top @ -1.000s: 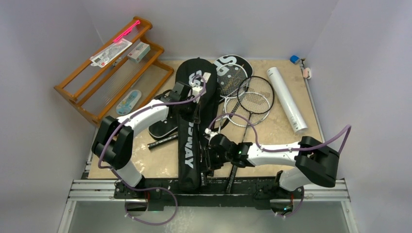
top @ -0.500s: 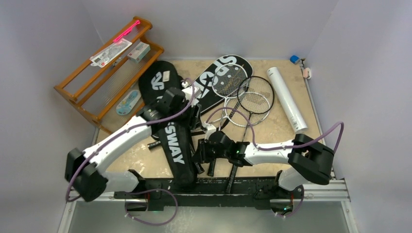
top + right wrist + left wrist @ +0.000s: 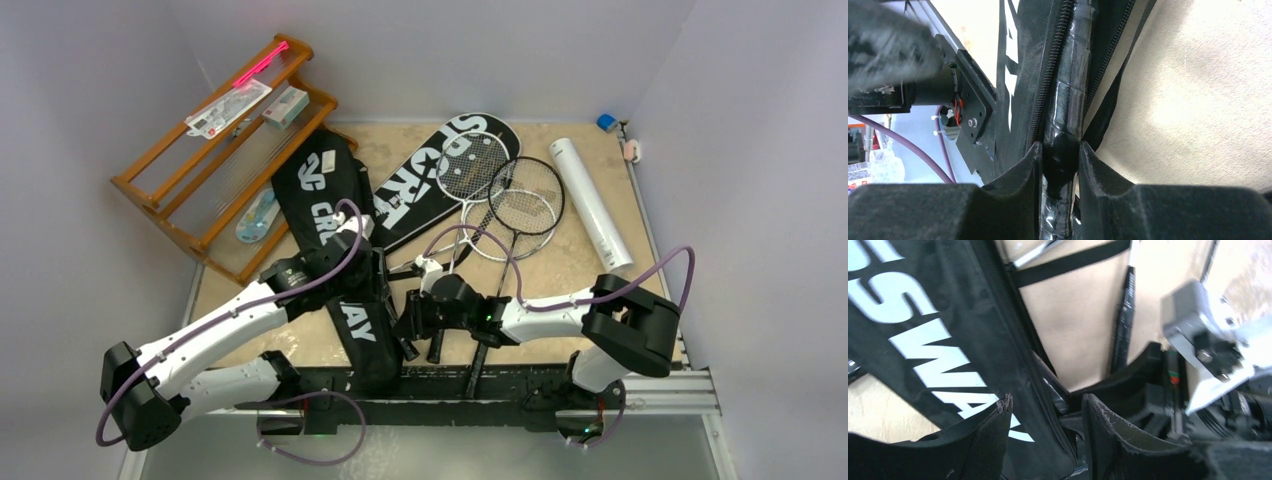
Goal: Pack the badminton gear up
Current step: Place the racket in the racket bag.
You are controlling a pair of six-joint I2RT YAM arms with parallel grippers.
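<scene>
The black CROSSWAY cover (image 3: 322,182) lies slanted, its head at the back left and its narrow end at the near edge. My left gripper (image 3: 366,268) hovers open over its zipper edge (image 3: 1020,340), which runs down between the fingers (image 3: 990,432). My right gripper (image 3: 414,322) is shut on a plastic-wrapped black racket handle (image 3: 1068,100) that lies along the cover's open zipper. The SPORT cover (image 3: 420,185) lies flat behind. Two rackets (image 3: 525,195) overlap it to the right. The long white tube (image 3: 590,205) rests at the far right.
An orange-brown wooden rack (image 3: 185,240) leans in the back left corner with small packets and a pink stick (image 3: 260,62) on it. More black handles (image 3: 478,352) point toward the near metal rail (image 3: 660,398). Small items (image 3: 607,122) sit in the back right corner.
My left gripper opened and let go of the CROSSWAY cover, then drew back toward the near left. The cover's head swung left, uncovering the SPORT cover. The right gripper stayed put.
</scene>
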